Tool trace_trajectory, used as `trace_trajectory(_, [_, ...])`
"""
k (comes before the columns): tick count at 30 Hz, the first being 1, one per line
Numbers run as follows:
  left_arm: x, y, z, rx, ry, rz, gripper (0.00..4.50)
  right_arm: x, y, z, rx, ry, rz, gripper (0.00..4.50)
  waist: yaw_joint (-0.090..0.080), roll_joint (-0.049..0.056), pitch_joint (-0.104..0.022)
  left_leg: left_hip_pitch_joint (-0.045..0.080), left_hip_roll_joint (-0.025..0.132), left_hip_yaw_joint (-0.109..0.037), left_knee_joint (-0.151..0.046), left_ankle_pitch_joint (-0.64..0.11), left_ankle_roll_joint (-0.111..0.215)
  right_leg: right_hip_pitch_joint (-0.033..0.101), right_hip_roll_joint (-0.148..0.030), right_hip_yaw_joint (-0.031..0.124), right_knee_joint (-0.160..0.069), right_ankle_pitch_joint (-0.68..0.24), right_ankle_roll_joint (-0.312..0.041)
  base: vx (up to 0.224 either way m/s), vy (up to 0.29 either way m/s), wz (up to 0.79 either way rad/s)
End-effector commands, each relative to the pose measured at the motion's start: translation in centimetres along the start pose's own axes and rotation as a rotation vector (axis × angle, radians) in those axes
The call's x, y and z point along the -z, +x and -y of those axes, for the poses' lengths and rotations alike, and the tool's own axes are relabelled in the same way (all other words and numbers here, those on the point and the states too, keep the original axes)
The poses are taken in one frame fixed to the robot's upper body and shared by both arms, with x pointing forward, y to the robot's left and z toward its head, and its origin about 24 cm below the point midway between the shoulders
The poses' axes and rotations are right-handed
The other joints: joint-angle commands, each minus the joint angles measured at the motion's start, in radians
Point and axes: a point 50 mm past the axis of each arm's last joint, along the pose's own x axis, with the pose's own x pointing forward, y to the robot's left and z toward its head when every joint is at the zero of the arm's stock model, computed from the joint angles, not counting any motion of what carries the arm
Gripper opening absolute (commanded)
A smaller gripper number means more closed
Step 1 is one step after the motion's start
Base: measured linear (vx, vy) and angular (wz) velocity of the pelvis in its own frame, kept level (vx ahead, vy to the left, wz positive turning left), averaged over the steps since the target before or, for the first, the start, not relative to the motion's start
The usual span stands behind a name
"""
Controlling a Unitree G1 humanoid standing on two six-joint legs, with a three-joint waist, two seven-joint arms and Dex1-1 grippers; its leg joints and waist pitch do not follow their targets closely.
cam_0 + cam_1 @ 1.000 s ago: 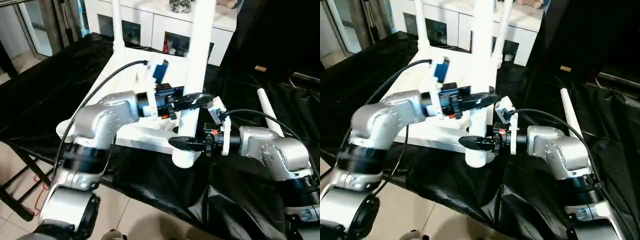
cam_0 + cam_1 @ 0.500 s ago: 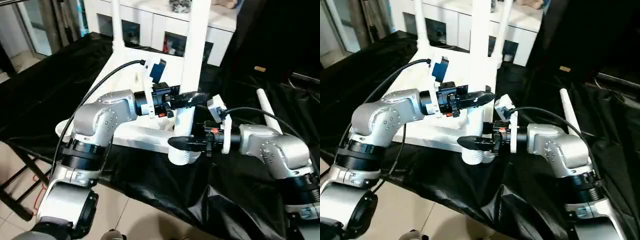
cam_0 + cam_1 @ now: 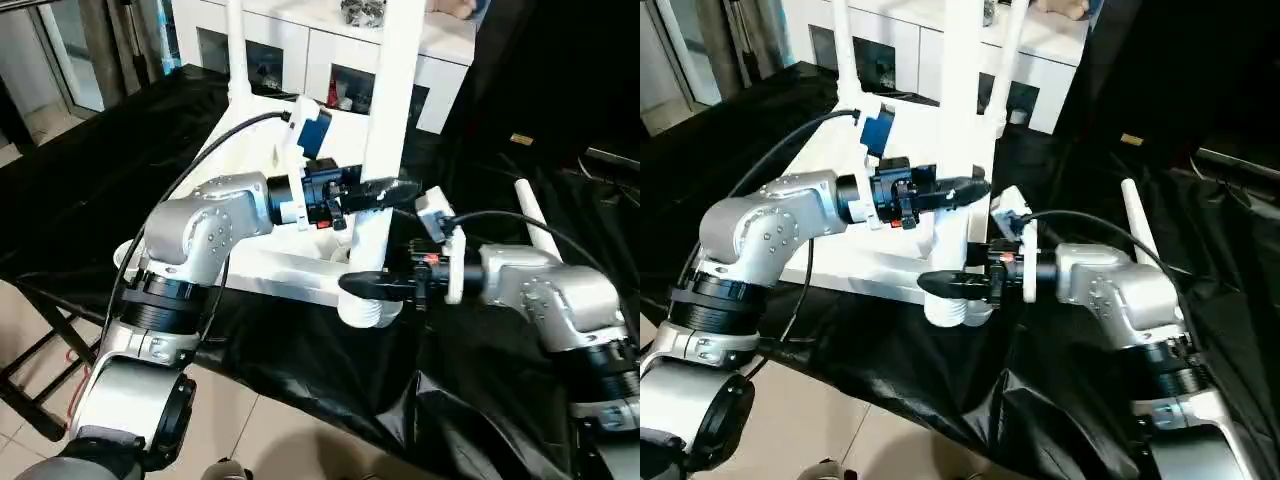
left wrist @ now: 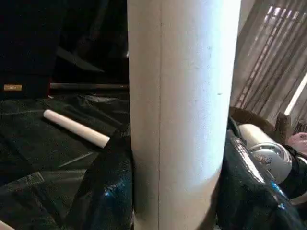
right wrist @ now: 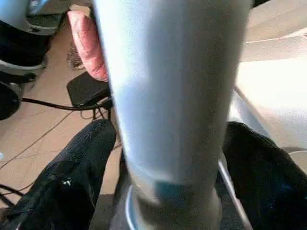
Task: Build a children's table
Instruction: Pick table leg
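The children's table top (image 3: 285,270) lies upside down on black cloth, with two white legs (image 3: 233,50) standing in the far corner sockets. My left gripper (image 3: 398,190) is shut on another upright leg (image 3: 392,90) at mid-height, with black fingers (image 4: 110,191) pressed on both sides. That leg's ribbed lower end (image 3: 368,312) sits at the top's near right corner. My right gripper (image 3: 365,288) straddles the leg just above this end, its fingers (image 5: 72,172) open and spread to either side. A loose leg (image 3: 535,225) lies on the cloth to the right.
A white cabinet (image 3: 330,45) with glass-fronted compartments stands behind the table. The black cloth (image 3: 300,370) hangs over the near edge above a tiled floor (image 3: 260,440). A black folding frame (image 3: 40,380) stands at the lower left.
My right gripper's fingers have spread wider around the leg's lower end. The left arm and the held leg have shifted slightly, and the ribbed end now shows below the right gripper.
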Motion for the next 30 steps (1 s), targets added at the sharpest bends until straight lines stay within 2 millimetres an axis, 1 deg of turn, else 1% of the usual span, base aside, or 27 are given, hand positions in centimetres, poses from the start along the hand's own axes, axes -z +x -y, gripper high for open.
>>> trace_trajectory(1, [-0.76,0.36,0.37,0.027,0.013,0.013,1.84,-0.40,-0.09,0.23,0.021,-0.029,0.000,3.85,0.003,-0.004,-0.075,0.014,0.046,-0.023,-0.063,-0.112,-0.005,0.054,-0.091,0.053,-0.069,-0.258,-0.155,0.000,0.000,0.00])
trace_trajectory(3, [-0.79,0.34,0.41,0.030,0.011,0.013,1.84,-0.41,-0.09,0.30,0.026,-0.028,0.004,3.54,0.003,-0.005,-0.075,0.016,0.047,-0.023,-0.063,-0.116,-0.006,0.053,-0.091,0.053,-0.069,-0.257,-0.156,0.000,0.000,0.00])
trace_trajectory(4, [-0.79,0.34,0.41,0.030,0.011,0.013,1.84,-0.41,-0.09,0.30,0.026,-0.028,0.004,3.47,0.003,-0.005,-0.075,0.016,0.046,-0.023,-0.063,-0.116,-0.006,0.054,-0.092,0.053,-0.069,-0.257,-0.159,0.000,0.000,0.00])
trace_trajectory(5, [-0.80,0.34,0.42,0.031,0.010,0.013,1.84,-0.42,-0.09,0.31,0.026,-0.027,0.007,3.43,0.004,-0.001,-0.075,0.015,0.046,-0.023,-0.063,-0.117,-0.006,0.054,-0.091,0.053,-0.069,-0.257,-0.160,0.000,0.000,0.00])
trace_trajectory(8, [-0.75,0.32,0.49,0.039,0.007,0.010,1.84,-0.37,-0.07,0.33,0.027,-0.025,0.011,3.09,0.003,-0.002,-0.076,0.017,0.047,-0.023,-0.063,-0.118,-0.006,0.054,-0.090,0.053,-0.069,-0.248,-0.161,0.000,0.000,0.00])
trace_trajectory(9, [-0.74,0.37,0.51,0.042,0.005,0.009,1.84,-0.35,-0.05,0.29,0.026,-0.025,0.014,3.00,0.003,0.001,-0.075,0.017,0.047,-0.023,-0.063,-0.119,-0.006,0.054,-0.091,0.053,-0.068,-0.245,-0.163,0.000,0.000,0.00])
trace_trajectory(11, [-0.75,0.49,0.51,0.046,0.002,0.009,1.84,-0.36,-0.02,0.30,0.026,-0.025,0.017,2.85,0.002,0.000,-0.075,0.016,0.047,-0.023,-0.063,-0.123,-0.007,0.054,-0.090,0.053,-0.069,-0.247,-0.164,0.000,0.000,0.00])
trace_trajectory(12, [-0.75,0.58,0.54,0.049,0.000,0.010,1.84,-0.36,0.02,0.26,0.023,-0.025,0.020,2.85,0.002,0.003,-0.076,0.017,0.047,-0.023,-0.064,-0.123,-0.009,0.054,-0.090,0.053,-0.069,-0.243,-0.165,0.000,0.000,0.00])
trace_trajectory(13, [-0.74,0.63,0.57,0.051,-0.002,0.011,1.84,-0.35,0.05,0.23,0.020,-0.025,0.023,2.66,0.002,0.002,-0.076,0.018,0.047,-0.023,-0.063,-0.123,-0.009,0.054,-0.090,0.053,-0.068,-0.239,-0.167,0.000,0.000,0.00])
trace_trajectory(15, [-0.76,0.75,0.54,0.053,-0.003,0.011,1.84,-0.39,0.04,0.24,0.019,-0.025,0.025,2.57,0.002,0.004,-0.076,0.017,0.047,-0.024,-0.064,-0.122,-0.010,0.055,-0.089,0.053,-0.067,-0.229,-0.170,0.000,0.000,0.00])
trace_trajectory(17, [-0.75,0.77,0.54,0.053,-0.003,0.012,1.84,-0.39,0.03,0.23,0.019,-0.025,0.026,2.32,0.002,0.003,-0.076,0.017,0.047,-0.023,-0.064,-0.128,-0.010,0.055,-0.089,0.053,-0.068,-0.235,-0.169,0.000,0.000,0.00])
trace_trajectory(18, [-0.77,0.80,0.51,0.052,-0.004,0.013,1.84,-0.41,-0.01,0.27,0.020,-0.024,0.029,2.23,0.003,0.006,-0.076,0.018,0.046,-0.024,-0.064,-0.129,-0.010,0.055,-0.090,0.053,-0.069,-0.238,-0.169,0.000,0.000,0.00])
trace_trajectory(20, [-0.74,0.76,0.46,0.050,-0.004,0.014,1.84,-0.38,-0.08,0.33,0.024,-0.023,0.034,2.08,0.003,0.006,-0.076,0.018,0.047,-0.024,-0.064,-0.129,-0.013,0.055,-0.089,0.053,-0.069,-0.235,-0.168,0.000,0.000,0.00])
trace_trajectory(21, [-0.72,0.75,0.42,0.047,-0.004,0.014,1.84,-0.36,-0.11,0.38,0.027,-0.021,0.037,2.04,0.003,0.009,-0.077,0.018,0.047,-0.024,-0.064,-0.129,-0.014,0.055,-0.089,0.053,-0.068,-0.229,-0.171,0.000,0.000,0.00])
trace_trajectory(22, [-0.69,0.73,0.39,0.044,-0.004,0.014,1.84,-0.34,-0.14,0.41,0.029,-0.020,0.039,2.02,0.003,0.006,-0.077,0.018,0.046,-0.024,-0.063,-0.128,-0.014,0.056,-0.089,0.053,-0.067,-0.222,-0.173,0.000,0.000,0.00])
trace_trajectory(23, [-0.65,0.71,0.35,0.041,-0.003,0.013,1.84,-0.33,-0.17,0.43,0.032,-0.019,0.042,2.00,0.003,0.010,-0.077,0.017,0.046,-0.024,-0.063,-0.127,-0.013,0.056,-0.089,0.053,-0.068,-0.214,-0.175,0.000,0.000,0.00])
trace_trajectory(24, [-0.61,0.68,0.35,0.040,-0.003,0.011,1.84,-0.32,-0.17,0.43,0.034,-0.019,0.044,1.98,0.003,0.009,-0.078,0.017,0.046,-0.024,-0.063,-0.127,-0.013,0.056,-0.089,0.053,-0.067,-0.213,-0.176,0.000,0.000,0.00])
trace_trajectory(26, [-0.49,0.61,0.34,0.038,0.014,0.005,1.84,-0.28,-0.19,0.40,0.040,-0.018,0.052,1.96,0.003,0.010,-0.078,0.017,0.046,-0.024,-0.063,-0.126,-0.012,0.057,-0.089,0.053,-0.067,-0.211,-0.177,0.000,0.000,0.00])
trace_trajectory(28, [-0.48,0.68,0.29,0.034,0.014,0.006,1.84,-0.27,-0.20,0.37,0.041,-0.018,0.056,1.96,0.002,0.017,-0.078,0.018,0.047,-0.025,-0.064,-0.134,-0.016,0.057,-0.088,0.052,-0.067,-0.211,-0.179,0.000,0.000,0.00])
trace_trajectory(29, [-0.55,0.73,0.23,0.033,0.002,0.013,1.84,-0.26,-0.19,0.33,0.041,-0.018,0.058,1.96,0.001,0.018,-0.078,0.019,0.047,-0.025,-0.064,-0.136,-0.017,0.056,-0.087,0.052,-0.067,-0.203,-0.182,0.000,0.000,0.00])
trace_trajectory(30, [-0.66,0.74,0.15,0.029,-0.009,0.025,2.40,-0.24,-0.17,0.28,0.043,-0.019,0.061,1.96,0.001,0.016,-0.078,0.019,0.047,-0.025,-0.064,-0.137,-0.017,0.056,-0.086,0.052,-0.067,-0.201,-0.183,0.000,0.000,0.00])
